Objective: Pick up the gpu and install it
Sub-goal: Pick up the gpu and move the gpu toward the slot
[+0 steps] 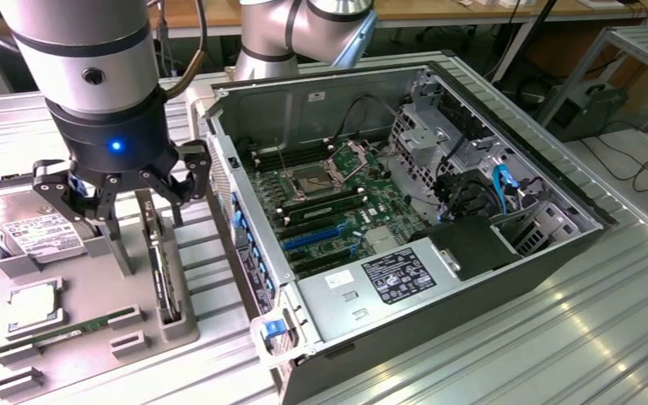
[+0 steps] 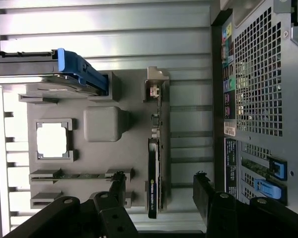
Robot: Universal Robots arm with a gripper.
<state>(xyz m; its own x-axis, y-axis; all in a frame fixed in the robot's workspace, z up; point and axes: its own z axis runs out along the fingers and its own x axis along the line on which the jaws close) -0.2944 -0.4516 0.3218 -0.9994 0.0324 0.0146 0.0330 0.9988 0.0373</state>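
Observation:
The gpu [image 1: 164,287] stands on edge in a slot of the grey parts tray [image 1: 144,337], on the exterior view's left beside the open computer case [image 1: 414,211]. In the wrist view the gpu [image 2: 154,168] is a thin dark card with its silver end bracket [image 2: 156,84] at the far end. My gripper [image 1: 149,236] hangs just above the card, open. Its two black fingers [image 2: 116,186] stand on either side of the card's near end, apart from it, in the wrist view of the gripper [image 2: 160,191].
The tray also holds a hard drive [image 1: 31,228], a CPU [image 1: 34,302] and a RAM stick [image 1: 71,332]. Inside the case, the motherboard [image 1: 324,198] shows blue expansion slots [image 1: 313,238]. The case's rear wall [image 2: 263,89] stands close beside the tray.

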